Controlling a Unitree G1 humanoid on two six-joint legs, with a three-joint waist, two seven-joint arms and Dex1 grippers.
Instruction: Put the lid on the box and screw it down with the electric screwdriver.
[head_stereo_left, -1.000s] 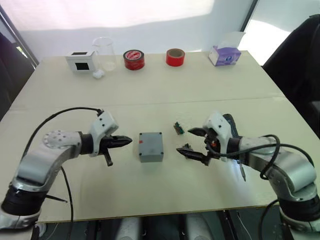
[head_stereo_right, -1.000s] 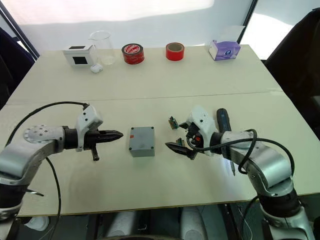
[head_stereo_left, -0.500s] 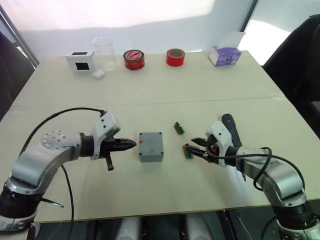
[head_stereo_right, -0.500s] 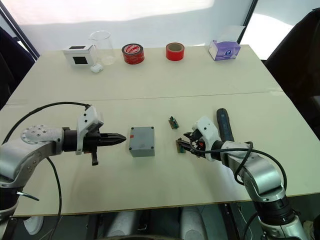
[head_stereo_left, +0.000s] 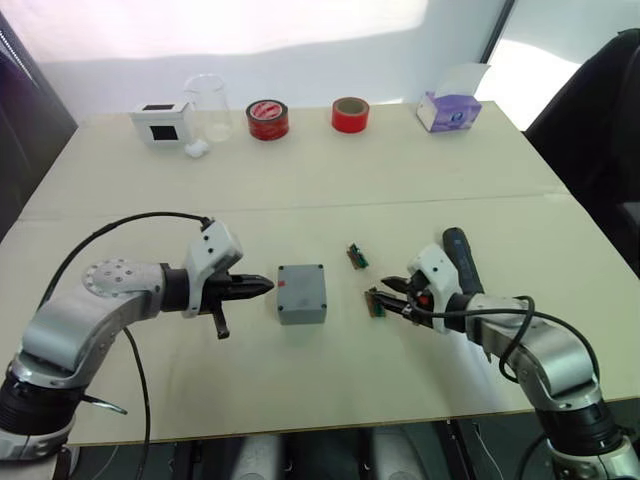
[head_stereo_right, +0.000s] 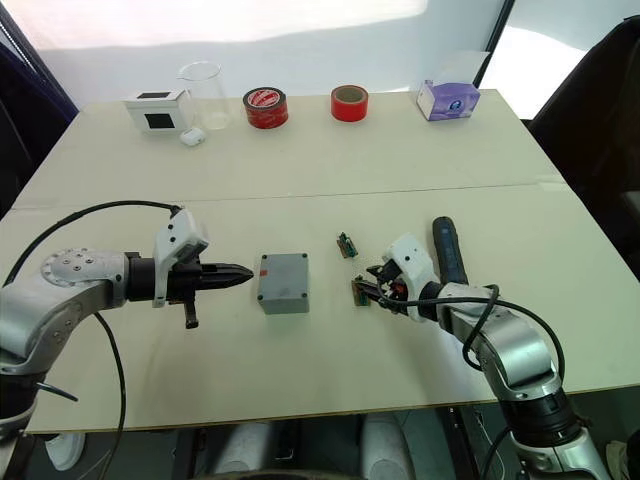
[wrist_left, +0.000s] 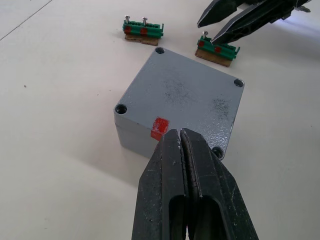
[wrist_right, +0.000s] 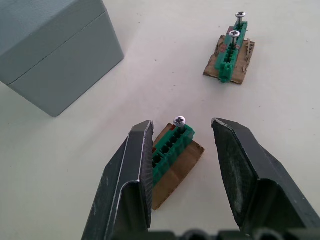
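Small square grey metal box (head_stereo_left: 302, 293) with its grey lid (wrist_left: 182, 97) seated on top sits centre frame on the cream table (head_stereo_left: 300, 190), red mark facing the left gripper (head_stereo_left: 262, 289), open tabletop all round it and toward the near edge at the bottom of the frame. Left gripper fingers pressed together, clenched on nothing, tip just beside the box's red-marked side, not touching. Right gripper (head_stereo_right: 368, 291), right of centre, jaws spread either side of a small green terminal block on a brown card with one upright screw (wrist_right: 172, 150); whether the fingers touch it I cannot tell. A second green terminal block with two screws (wrist_right: 230, 55) lies near, between box and right gripper. Dark blue-black cylindrical electric screwdriver (head_stereo_right: 446, 250) lies released on the table just beside the right forearm. Far edge, top of frame: white box with black window (head_stereo_left: 163, 122), clear beaker (head_stereo_left: 209, 105), two red tape rolls (head_stereo_left: 268, 119), purple tissue box (head_stereo_left: 449, 110), all well apart from the work.
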